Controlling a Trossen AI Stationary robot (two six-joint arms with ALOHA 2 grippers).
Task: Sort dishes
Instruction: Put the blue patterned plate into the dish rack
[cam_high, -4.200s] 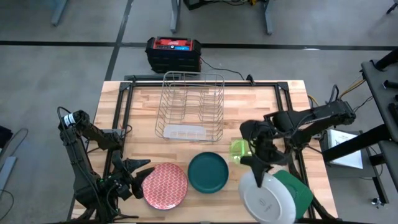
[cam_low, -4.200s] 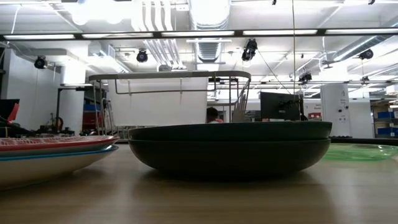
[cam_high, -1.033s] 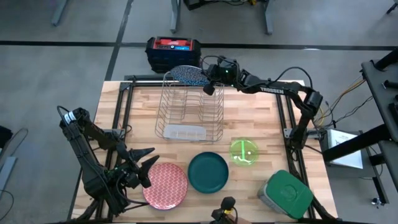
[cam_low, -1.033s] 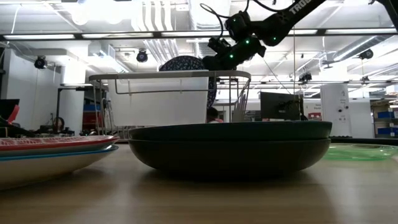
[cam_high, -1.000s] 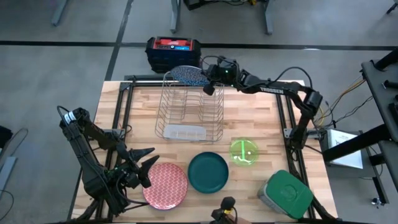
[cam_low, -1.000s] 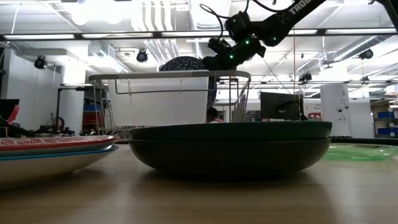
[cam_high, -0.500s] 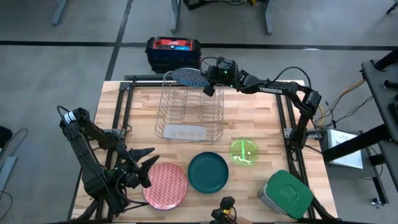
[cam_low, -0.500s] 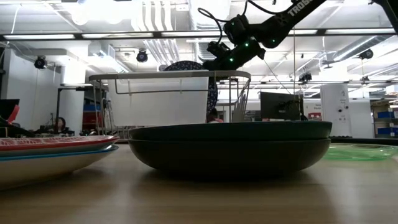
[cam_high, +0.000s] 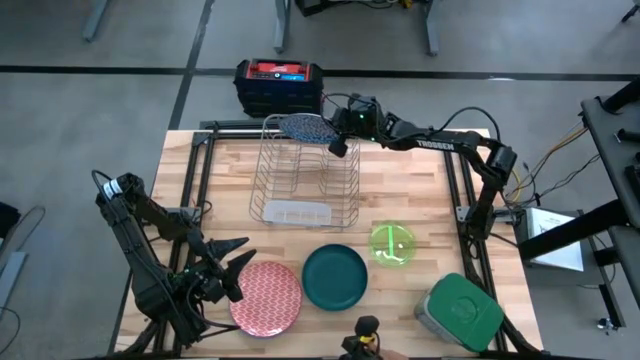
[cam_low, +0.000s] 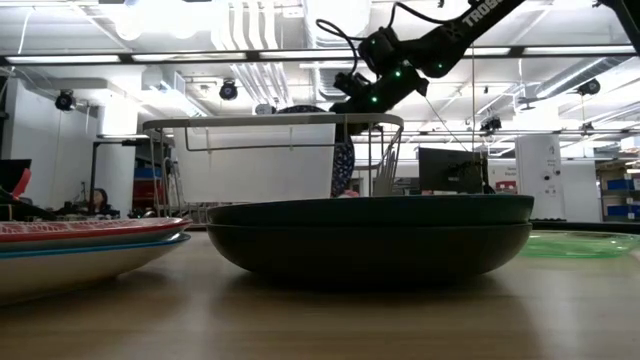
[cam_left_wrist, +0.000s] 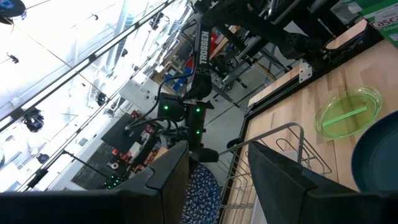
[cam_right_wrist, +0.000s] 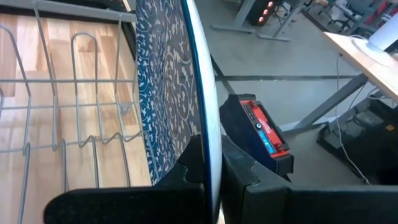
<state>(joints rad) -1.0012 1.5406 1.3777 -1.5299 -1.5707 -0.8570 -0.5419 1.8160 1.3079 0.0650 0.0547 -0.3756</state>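
My right gripper (cam_high: 337, 137) is shut on a blue-speckled plate (cam_high: 308, 128) at the far end of the silver wire rack (cam_high: 305, 170). In the low view the plate (cam_low: 343, 160) shows behind the rack's top rail. My left gripper (cam_high: 236, 262) is open and empty, next to the red-patterned plate (cam_high: 266, 298). That plate tops a stack with a light blue and a white plate (cam_low: 70, 250). A dark green plate (cam_high: 334, 276) and a neon-green bowl (cam_high: 392, 243) rest on the table. My right gripper pinches the blue-speckled plate's rim (cam_right_wrist: 206, 134) between its two fingers (cam_right_wrist: 242, 177), one on each face. The fingers come slanting from the table's right side. The plate stands on edge, nearly upright, its lower part down among the rack's wires. I cannot tell whether it rests on them.
A grey container with a green lid (cam_high: 460, 312) sits at the near right corner. A black box with a red top (cam_high: 279, 85) stands on the floor beyond the far edge. Bare wood lies left of the rack and between the rack and the plates.
My right gripper has gone down with the blue-speckled plate. The plate has sunk from above the rack's top rail to partly below it, and it has tipped more upright.
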